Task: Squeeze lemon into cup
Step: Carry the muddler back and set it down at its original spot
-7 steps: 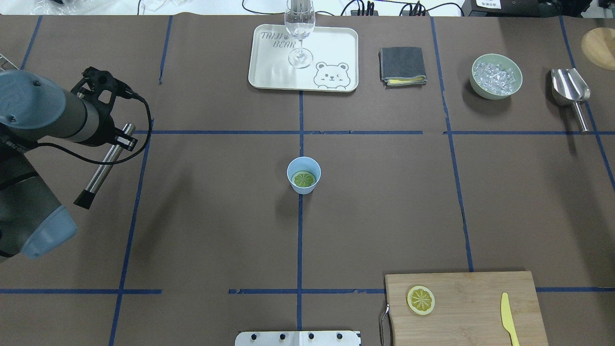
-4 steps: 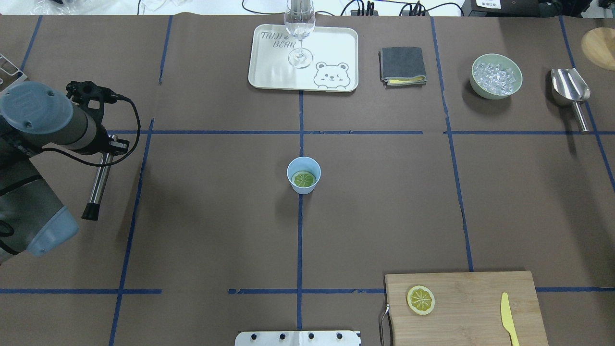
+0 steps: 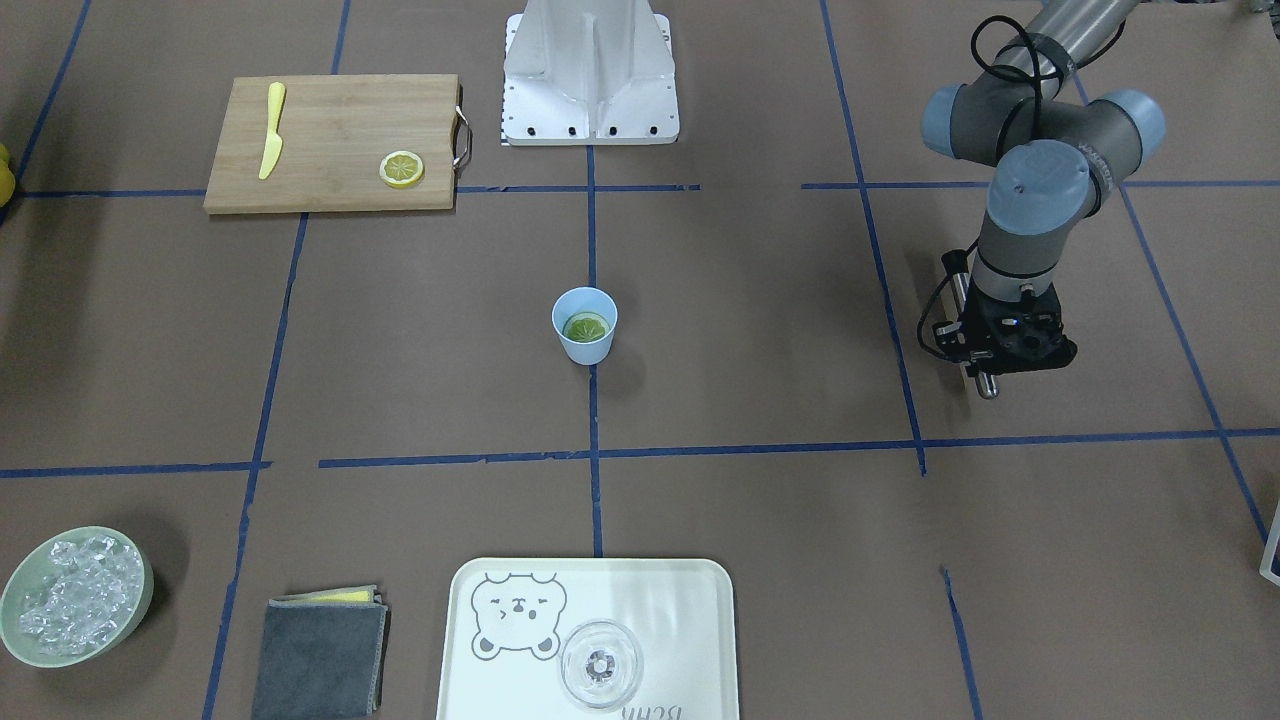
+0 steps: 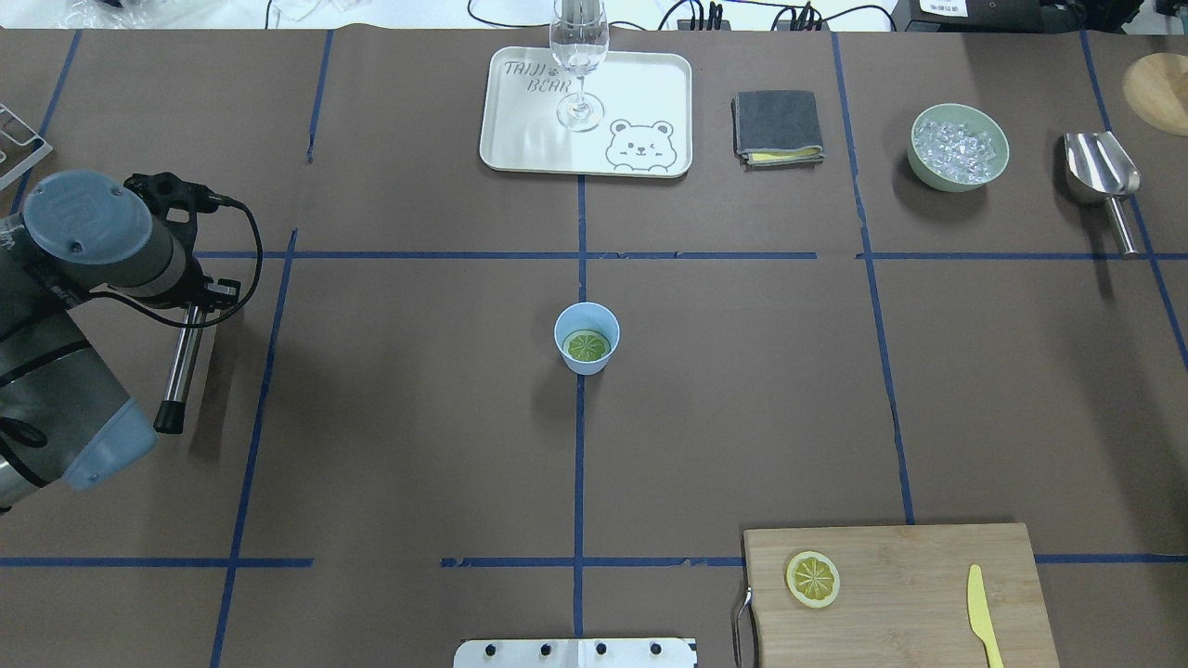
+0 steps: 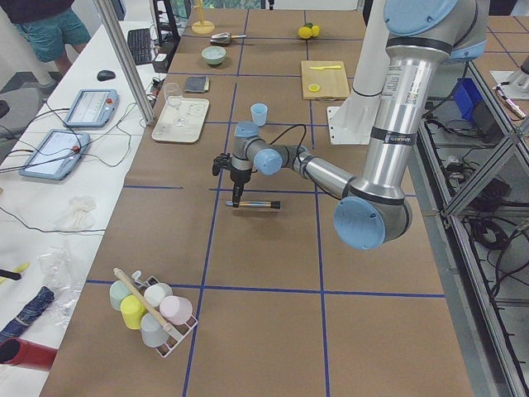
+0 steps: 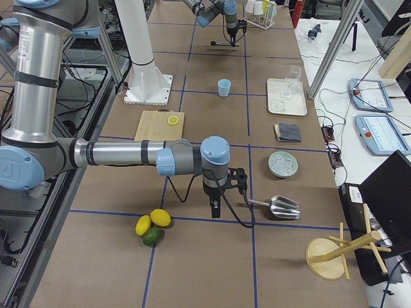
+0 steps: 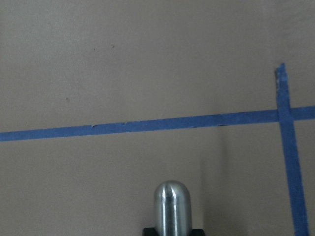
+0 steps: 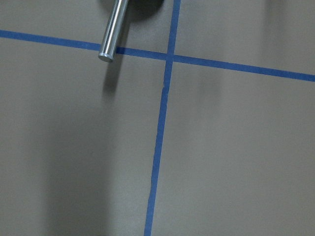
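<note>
A lemon slice (image 4: pixel 587 347) is contained in the cup (image 4: pixel 587 366). Behind the cup a glass (image 4: pixel 579 65) is set on a tray (image 4: pixel 529 121). Before it, rightward, a second slice (image 4: pixel 813 580) is laid on a cutting board (image 4: pixel 900 594). Far left, a metal rod (image 4: pixel 183 357) is carried.

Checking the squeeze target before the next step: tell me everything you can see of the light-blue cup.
The cup is small, light blue, tapered toward its base, without a handle, and looks like plastic. It stands upright with its mouth open near the middle of the table, right on a blue tape line. A greenish lemon slice lies face-up inside it. Apart from the slice and the table, nothing touches it.
</note>
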You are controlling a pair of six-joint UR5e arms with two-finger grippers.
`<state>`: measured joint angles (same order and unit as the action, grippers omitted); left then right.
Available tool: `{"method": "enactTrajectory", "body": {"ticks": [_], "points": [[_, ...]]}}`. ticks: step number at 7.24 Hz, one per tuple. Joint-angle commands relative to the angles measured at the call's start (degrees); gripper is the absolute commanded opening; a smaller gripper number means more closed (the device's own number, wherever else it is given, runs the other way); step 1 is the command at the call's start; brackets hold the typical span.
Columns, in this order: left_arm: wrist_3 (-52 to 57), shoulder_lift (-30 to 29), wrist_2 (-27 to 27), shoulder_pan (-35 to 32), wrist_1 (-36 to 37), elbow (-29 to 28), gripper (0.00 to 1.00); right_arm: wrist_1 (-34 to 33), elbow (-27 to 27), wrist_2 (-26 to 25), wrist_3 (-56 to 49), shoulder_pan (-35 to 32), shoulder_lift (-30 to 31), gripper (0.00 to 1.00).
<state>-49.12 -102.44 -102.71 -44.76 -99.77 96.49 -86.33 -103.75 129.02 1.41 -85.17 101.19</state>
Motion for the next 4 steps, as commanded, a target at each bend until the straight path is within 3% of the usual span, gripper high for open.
{"method": "enactTrajectory", "body": {"ticks": [1, 2, 3, 4], "points": [[0.1, -0.3, 0.0, 0.1, -0.5, -1.7, 0.0, -0.1, 0.0, 0.0, 0.0, -0.1, 0.1, 1.0], [-0.1, -0.6, 0.1, 0.1, -0.5, -2.3, 0.32, -0.1, 0.0, 0.0, 0.0, -0.1, 0.0, 1.0], [0.0, -0.6, 0.1, 0.1, -0.5, -2.3, 0.36, 0.0, 0.0, 0.1, 0.0, -0.1, 0.1, 1.0], [-0.1, -0.7, 0.1, 0.1, -0.5, -2.4, 0.99, -0.1, 0.0, 0.1, 0.0, -0.1, 0.0, 1.0]]}}
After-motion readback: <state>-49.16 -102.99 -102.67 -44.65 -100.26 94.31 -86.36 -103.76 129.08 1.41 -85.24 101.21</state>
